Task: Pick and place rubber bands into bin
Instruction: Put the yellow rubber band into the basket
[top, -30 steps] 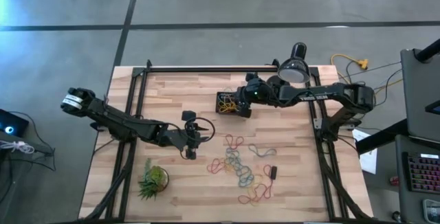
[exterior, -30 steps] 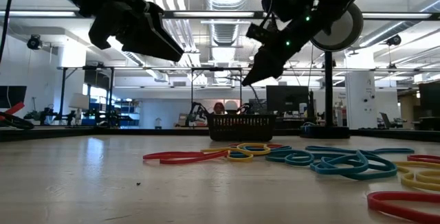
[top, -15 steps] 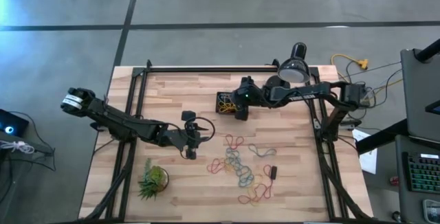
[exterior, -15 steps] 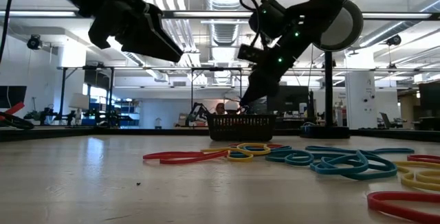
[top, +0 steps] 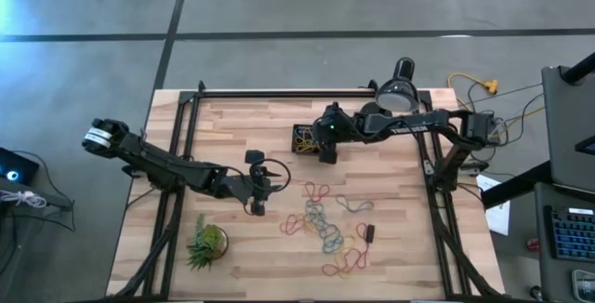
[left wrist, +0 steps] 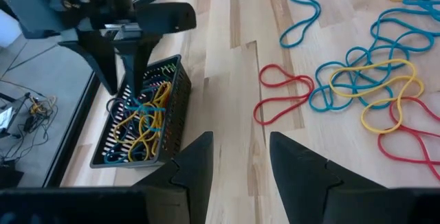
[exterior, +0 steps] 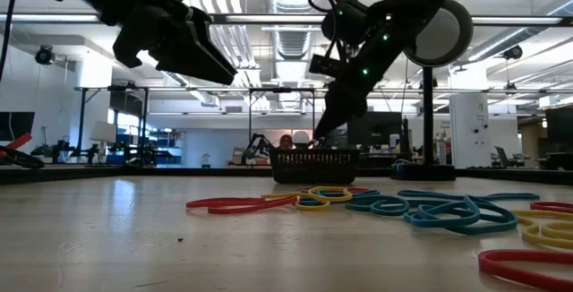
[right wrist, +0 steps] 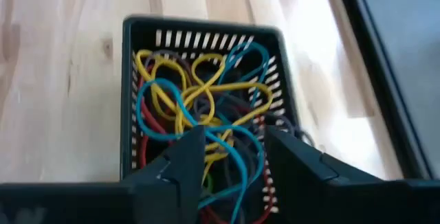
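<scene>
In the bin (right wrist: 130, 100), tangled yellow, blue, red rubber bands (right wrist: 199, 114)

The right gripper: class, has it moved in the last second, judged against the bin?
Yes. The right gripper has moved lower over the bin, fingers parted above the bands inside.

The left gripper (left wrist: 237, 162) is showing its two dark fingers (left wrist: 196, 159) parted above bare wood table (left wrist: 227, 86). The right gripper (left wrist: 127, 73) is hanging over the bin (left wrist: 175, 117), which is holding tangled yellow and blue bands. Loose rubber bands (left wrist: 357, 86) in red, blue and yellow are lying well apart from the bin.
</scene>
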